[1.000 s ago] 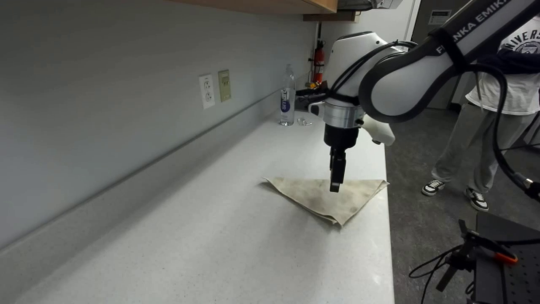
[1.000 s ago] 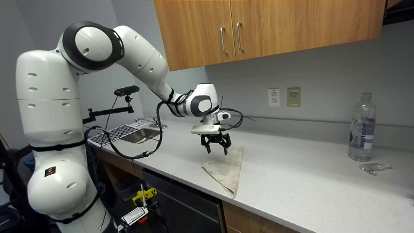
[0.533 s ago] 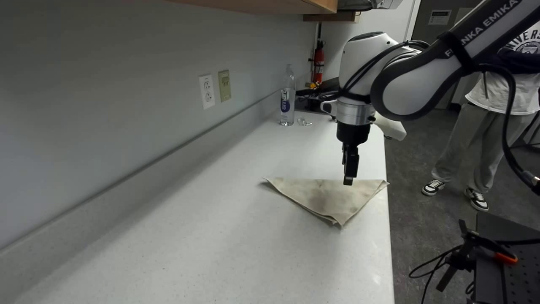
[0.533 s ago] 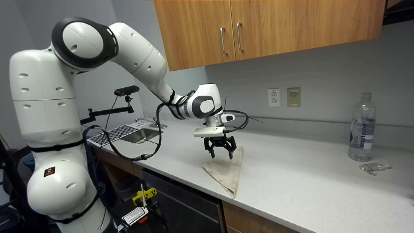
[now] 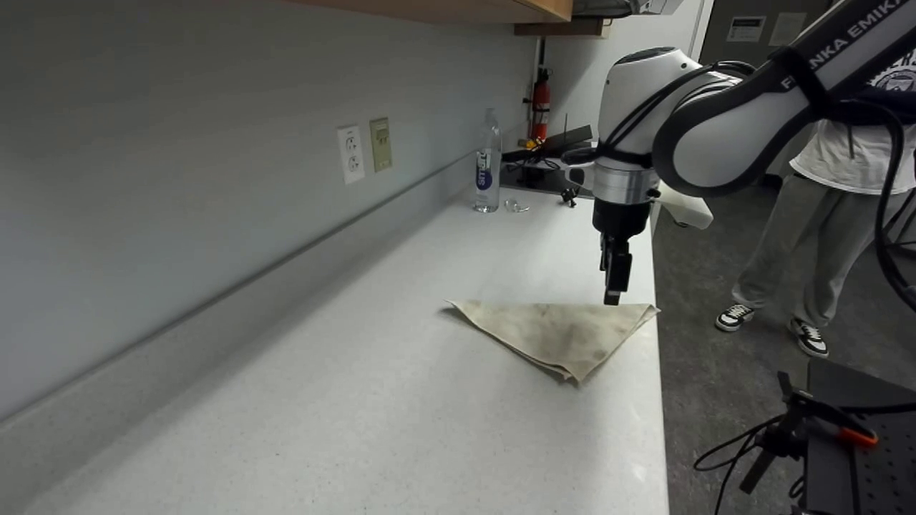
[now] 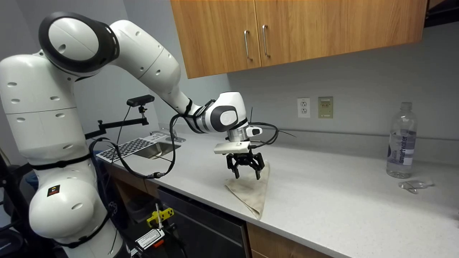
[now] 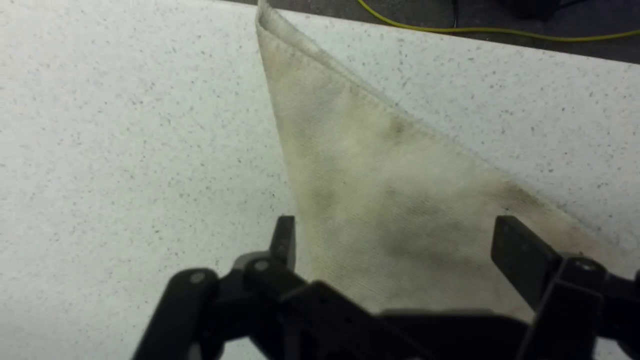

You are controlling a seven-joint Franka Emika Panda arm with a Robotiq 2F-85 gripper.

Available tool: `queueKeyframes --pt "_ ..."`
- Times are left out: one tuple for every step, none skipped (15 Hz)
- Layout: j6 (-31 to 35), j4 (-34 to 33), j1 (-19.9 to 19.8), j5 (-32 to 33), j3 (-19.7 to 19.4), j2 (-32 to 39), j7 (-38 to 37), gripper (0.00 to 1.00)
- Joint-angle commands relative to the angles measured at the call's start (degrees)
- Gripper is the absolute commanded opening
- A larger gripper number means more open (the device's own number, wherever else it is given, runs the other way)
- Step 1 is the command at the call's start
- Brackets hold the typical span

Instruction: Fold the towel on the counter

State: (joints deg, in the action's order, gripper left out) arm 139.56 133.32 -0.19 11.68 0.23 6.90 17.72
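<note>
Beige towel (image 5: 551, 335): folded triangle on the table (image 5: 343, 422), beneath the pincer (image 6: 247, 176)
Pincer: spread, 2 fingers apart over the towel; in the wrist view, it blocks part of the towel
Bottle (image 6: 401, 154): upright, right in an exterior view, well apart from the towel
Clear object (image 6: 412, 185): just beside the bottle

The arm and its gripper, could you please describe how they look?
The arm is white and rounded, with dark trim, black cables, a small label and partly hidden "FRANKA EMIKA" lettering. The gripper is black, with two angular, jointed fingers.
</note>
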Motion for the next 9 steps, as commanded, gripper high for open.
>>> queueKeyframes --pt "-0.2 0.0 -0.1 0.0 0.1 -0.2 0.0 1.00" --pt "-0.1 -0.7 -0.3 0.3 -0.1 0.7 0.0 1.00" --pt "0.0 -1.0 -0.5 0.4 -0.3 1.2 0.2 1.00" --pt "0.1 -1.0 -0.7 1.0 -0.6 1.5 0.2 1.00" --pt "0.6 -0.7 -0.9 1.5 -0.9 1.9 0.9 1.00" --pt "0.8 -0.4 -1.2 1.9 -1.2 2.2 1.4 1.00" --pt "1.6 0.2 -1.3 3.1 -1.8 2.5 1.3 1.00" --pt "1.7 0.5 -1.5 4.0 -2.2 2.9 1.5 1.00" --pt "2.5 1.0 -1.9 5.3 -2.6 3.2 2.2 1.00"
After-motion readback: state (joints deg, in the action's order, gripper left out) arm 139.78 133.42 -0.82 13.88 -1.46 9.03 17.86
